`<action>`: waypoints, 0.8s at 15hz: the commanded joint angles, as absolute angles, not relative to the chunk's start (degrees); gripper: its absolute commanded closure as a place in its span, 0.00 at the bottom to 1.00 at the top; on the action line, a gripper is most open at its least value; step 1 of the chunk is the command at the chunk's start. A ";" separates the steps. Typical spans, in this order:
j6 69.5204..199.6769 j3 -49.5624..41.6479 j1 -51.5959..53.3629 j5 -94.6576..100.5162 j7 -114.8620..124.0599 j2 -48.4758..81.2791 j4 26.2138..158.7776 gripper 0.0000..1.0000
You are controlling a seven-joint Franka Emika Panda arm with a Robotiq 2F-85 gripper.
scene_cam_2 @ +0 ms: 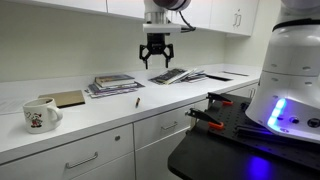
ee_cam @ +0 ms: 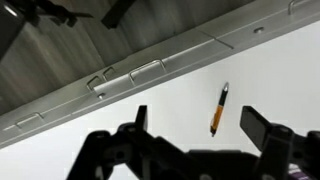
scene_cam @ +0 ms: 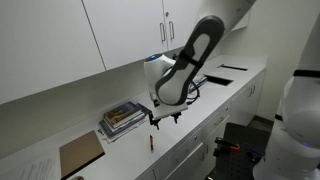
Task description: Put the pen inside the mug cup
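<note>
The pen (ee_cam: 219, 110) lies untouched on the white tabletop (scene_cam_2: 100, 112) below the gripper (scene_cam_2: 157, 62), which hovers with fingers spread wide and empty, while the mug cup (scene_cam_2: 40, 114) stands well apart, so grasping, carrying and dropping all remain.

Even indoor light, low-resolution softness; blue glow bottom right; wrist foreground blurred.

The pen (ee_cam: 219, 110) is a short, thin stick with an orange-brown body and dark ends, lying flat on the white counter (scene_cam_2: 105, 112). The mug (scene_cam_2: 40, 114), cream with a reddish print, stands upright, well apart from the pen, opening upward.
</note>
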State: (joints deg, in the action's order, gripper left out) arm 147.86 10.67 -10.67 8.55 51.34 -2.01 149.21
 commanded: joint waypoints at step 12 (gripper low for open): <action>149.56 -7.18 3.91 16.93 57.32 26.14 125.38 0.00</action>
State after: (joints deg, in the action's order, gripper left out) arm 149.24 -4.24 0.85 19.41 59.06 26.08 125.30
